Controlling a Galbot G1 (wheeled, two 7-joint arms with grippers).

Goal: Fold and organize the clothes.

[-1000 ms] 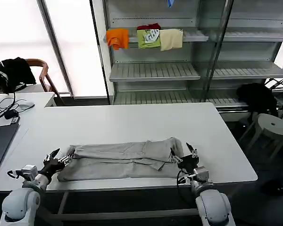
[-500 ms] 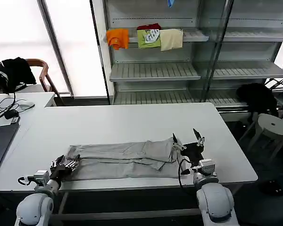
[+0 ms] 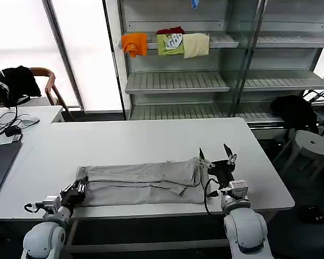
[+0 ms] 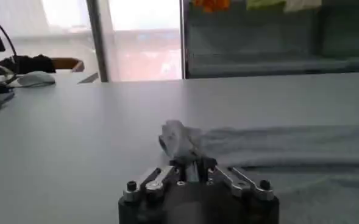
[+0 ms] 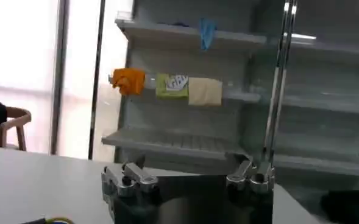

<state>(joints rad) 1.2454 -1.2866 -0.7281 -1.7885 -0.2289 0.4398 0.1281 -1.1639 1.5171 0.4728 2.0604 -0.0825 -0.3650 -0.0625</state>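
I am gripping the long-folded light grey trousers (image 3: 143, 183) with my left gripper (image 3: 75, 190); beside their opposite end, my right gripper (image 3: 217, 157) is hanging open, empty; crosswise folds are remaining.

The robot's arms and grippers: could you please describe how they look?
Both arms are rounded light-grey shells near the body. The left gripper and right gripper are black with silver metal finger links and screws; a black cable loops beside each wrist.
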